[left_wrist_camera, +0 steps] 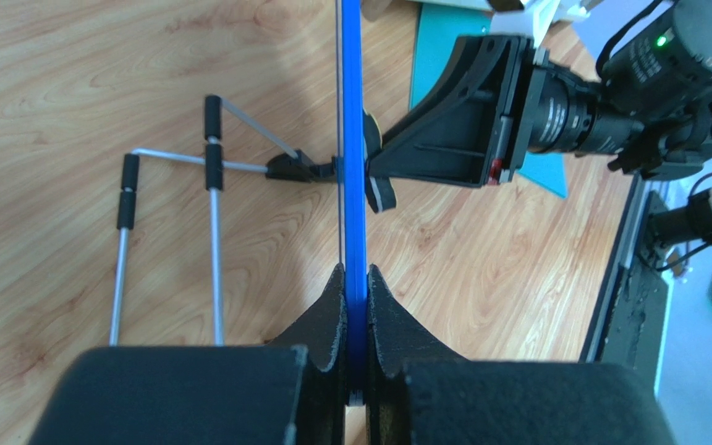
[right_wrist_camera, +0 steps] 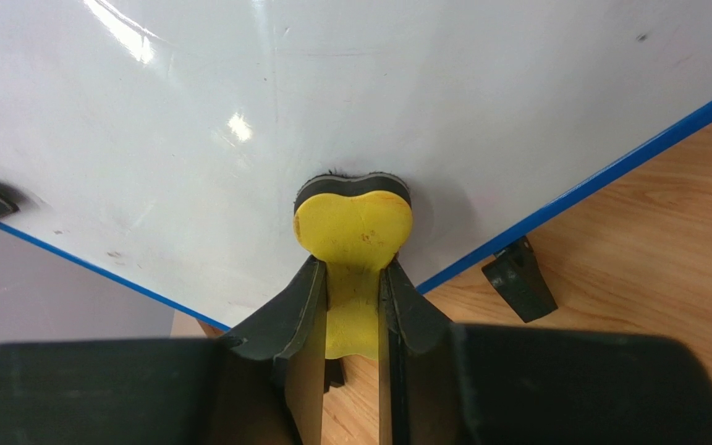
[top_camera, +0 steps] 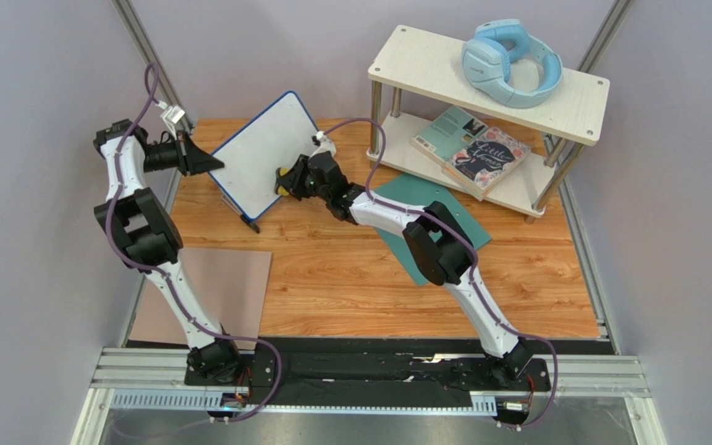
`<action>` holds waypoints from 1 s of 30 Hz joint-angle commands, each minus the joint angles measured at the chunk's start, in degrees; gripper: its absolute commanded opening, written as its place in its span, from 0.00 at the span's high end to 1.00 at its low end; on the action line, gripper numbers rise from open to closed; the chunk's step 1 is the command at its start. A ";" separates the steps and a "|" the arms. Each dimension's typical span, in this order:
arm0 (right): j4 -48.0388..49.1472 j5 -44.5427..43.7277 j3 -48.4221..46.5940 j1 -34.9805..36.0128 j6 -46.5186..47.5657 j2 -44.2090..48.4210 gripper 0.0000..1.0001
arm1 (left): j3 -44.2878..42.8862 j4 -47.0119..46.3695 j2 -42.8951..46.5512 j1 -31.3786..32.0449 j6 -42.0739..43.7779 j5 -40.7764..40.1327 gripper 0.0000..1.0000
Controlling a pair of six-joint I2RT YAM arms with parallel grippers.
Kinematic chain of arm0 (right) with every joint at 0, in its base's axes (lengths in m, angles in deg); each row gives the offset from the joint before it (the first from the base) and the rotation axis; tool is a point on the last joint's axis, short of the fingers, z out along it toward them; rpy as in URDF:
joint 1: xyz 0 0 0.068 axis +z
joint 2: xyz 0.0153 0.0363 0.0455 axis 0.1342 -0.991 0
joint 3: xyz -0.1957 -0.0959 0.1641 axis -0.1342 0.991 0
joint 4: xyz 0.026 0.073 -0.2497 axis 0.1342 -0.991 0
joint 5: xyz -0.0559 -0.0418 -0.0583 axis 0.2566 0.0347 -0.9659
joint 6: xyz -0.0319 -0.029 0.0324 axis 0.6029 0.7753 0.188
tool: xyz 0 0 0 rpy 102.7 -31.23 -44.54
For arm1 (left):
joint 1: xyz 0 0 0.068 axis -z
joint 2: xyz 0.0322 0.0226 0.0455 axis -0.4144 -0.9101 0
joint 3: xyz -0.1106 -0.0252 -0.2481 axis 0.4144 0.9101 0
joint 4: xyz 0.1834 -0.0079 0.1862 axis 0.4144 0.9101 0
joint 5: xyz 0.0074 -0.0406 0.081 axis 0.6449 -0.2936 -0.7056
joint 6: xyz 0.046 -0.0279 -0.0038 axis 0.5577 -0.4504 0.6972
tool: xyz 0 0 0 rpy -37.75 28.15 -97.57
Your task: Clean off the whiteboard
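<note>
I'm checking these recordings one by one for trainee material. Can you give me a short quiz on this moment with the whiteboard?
1. What does the right gripper hold against the whiteboard?
A. a marker
B. a yellow eraser
C. a book
2. True or false: the left gripper is clamped on the whiteboard's blue rim.
3. What lies on the top board of the shelf?

Key: 1 B. 2 True. 3 Light blue headphones.
</note>
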 commanded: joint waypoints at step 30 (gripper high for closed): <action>2.16 2.38 2.92 1.88 4.55 5.07 1.00 | 8.03 20.61 1.45 -6.41 7.07 10.25 1.00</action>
